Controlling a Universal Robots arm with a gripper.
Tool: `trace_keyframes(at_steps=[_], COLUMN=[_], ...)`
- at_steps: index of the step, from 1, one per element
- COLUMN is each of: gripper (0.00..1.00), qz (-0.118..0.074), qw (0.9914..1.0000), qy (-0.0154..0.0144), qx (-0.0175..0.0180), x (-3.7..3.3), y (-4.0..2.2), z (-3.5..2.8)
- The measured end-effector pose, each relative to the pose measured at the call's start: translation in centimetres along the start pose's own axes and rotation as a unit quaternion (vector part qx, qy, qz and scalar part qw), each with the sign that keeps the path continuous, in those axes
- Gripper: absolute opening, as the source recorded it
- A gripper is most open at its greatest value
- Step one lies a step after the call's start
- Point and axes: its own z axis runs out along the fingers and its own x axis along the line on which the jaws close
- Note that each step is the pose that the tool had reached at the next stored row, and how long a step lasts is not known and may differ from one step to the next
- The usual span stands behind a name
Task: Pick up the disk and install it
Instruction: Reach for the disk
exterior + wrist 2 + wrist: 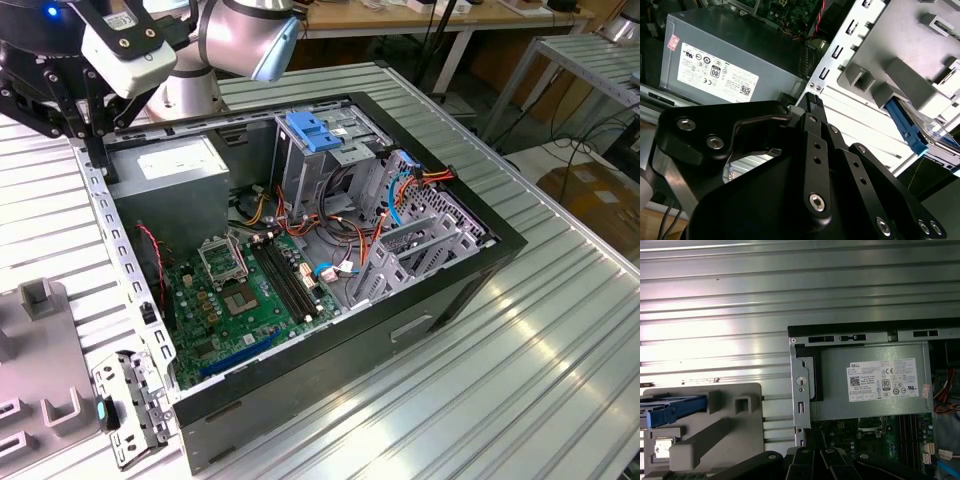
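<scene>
— Where's your gripper (811,100)?
— Over the case (837,60) edge beside the grey power supply (735,55). The fingertips seem pressed together on nothing.
— And your disk (907,129)?
— In the grey holder (900,75) beside the case, apart from the gripper.

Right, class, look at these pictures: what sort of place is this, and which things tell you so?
Most likely a robotics lab or workshop. An open computer case lies on a ribbed metal table, a robot arm stands over it, and workbenches with hanging cables line the background.
</scene>
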Motion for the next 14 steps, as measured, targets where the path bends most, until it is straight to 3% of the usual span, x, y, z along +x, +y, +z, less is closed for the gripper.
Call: trace_keyframes(at_steps=[14], gripper=[0.11], qz=[0.0], qw=[1.0], qy=[0.001], qx=[0.0001], x=[0.83], y=[-0.07], z=[0.03])
